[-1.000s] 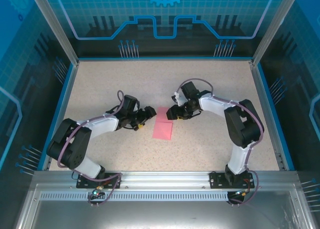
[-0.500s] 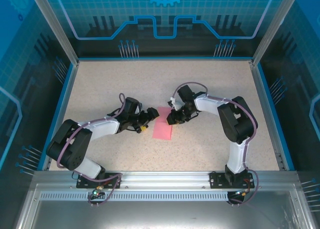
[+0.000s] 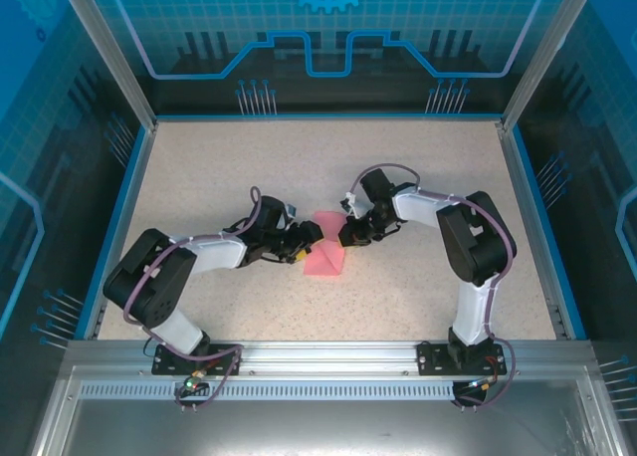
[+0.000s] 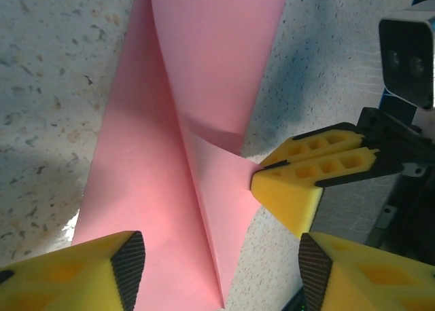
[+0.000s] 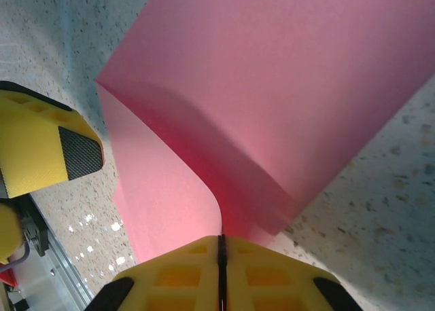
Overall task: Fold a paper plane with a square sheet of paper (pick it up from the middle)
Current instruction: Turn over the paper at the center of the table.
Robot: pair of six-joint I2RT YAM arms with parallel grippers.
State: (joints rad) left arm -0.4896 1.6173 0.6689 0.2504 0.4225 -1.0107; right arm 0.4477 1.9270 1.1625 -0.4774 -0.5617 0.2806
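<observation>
**Early in the fold: one flap up, no dart yet**

Starts nearest, low in the left wrist view, with the left gripper [image 4: 221,270]. Shows its yellow, black-padded fingers [image 4: 126,263] standing apart, one at each bottom corner of the frame, astride the near end of the paper and closed on nothing. Cannot tell from overhead whether that gripper touches the paper's left edge or sits just beside it.

Moves on to the thin pink-red square sheet of paper [image 3: 326,257], lying at the middle of the speckled beige table [image 3: 299,167], between the two grippers. Shows, in the left wrist view, one long straight crease running up the frame. Shows also one side lifted off the table and curling over in a soft roll, not pressed flat.

Finds just beyond, right of centre overhead, the right gripper [image 5: 221,267]. Has its yellow fingers pressed together at the bottom of its own wrist view, clamped on the edge of that raised flap.

Reads as barely begun: perhaps one crease set, and a fold in hand but not yet laid down. Leaves nearly everything to do: flattening this flap, the nose corners, the wings, the long centre crease. Looks nothing like a slim pointed paper plane yet.

Ends farthest out, at the top of the overhead frame, with the blue-lit back panel [image 3: 318,38].
</observation>
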